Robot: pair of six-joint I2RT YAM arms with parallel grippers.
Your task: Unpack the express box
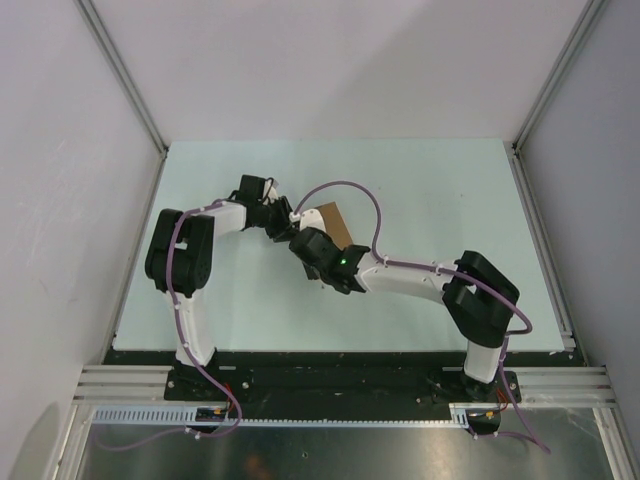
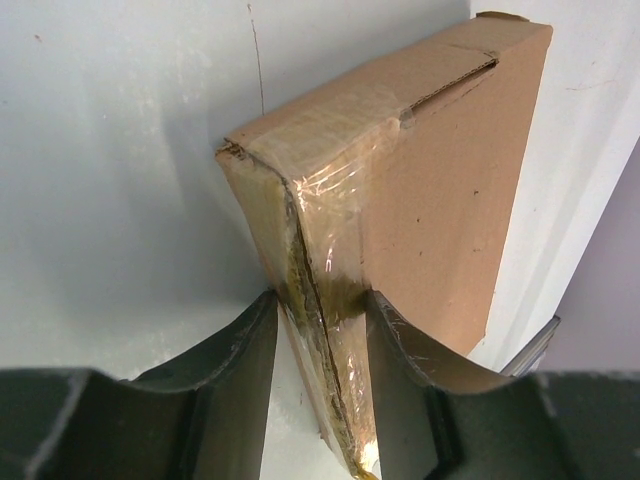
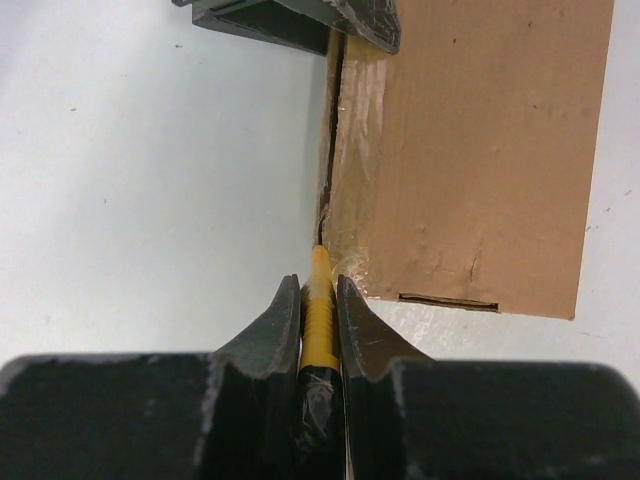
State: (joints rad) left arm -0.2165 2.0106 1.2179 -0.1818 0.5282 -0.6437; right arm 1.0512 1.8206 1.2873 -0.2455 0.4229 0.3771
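As left claw [image 2: 320, 298] grasps the express box [image 2: 430, 200] endwise, right claw [image 3: 317, 283] clenches yellow knife [image 3: 320, 320].

Pale green table [image 1: 450, 190] boxed in by white walls [image 1: 340, 60] and aluminium rails [image 1: 122, 75].

Express box [image 2: 430, 190]: flat, brown, unmarked cardboard, lid flap shut, located near the middle of the table [image 1: 450, 200]. One narrow edge is covered with wrinkled clear tape [image 2: 340, 190]; a dark slit is seen along its seam.
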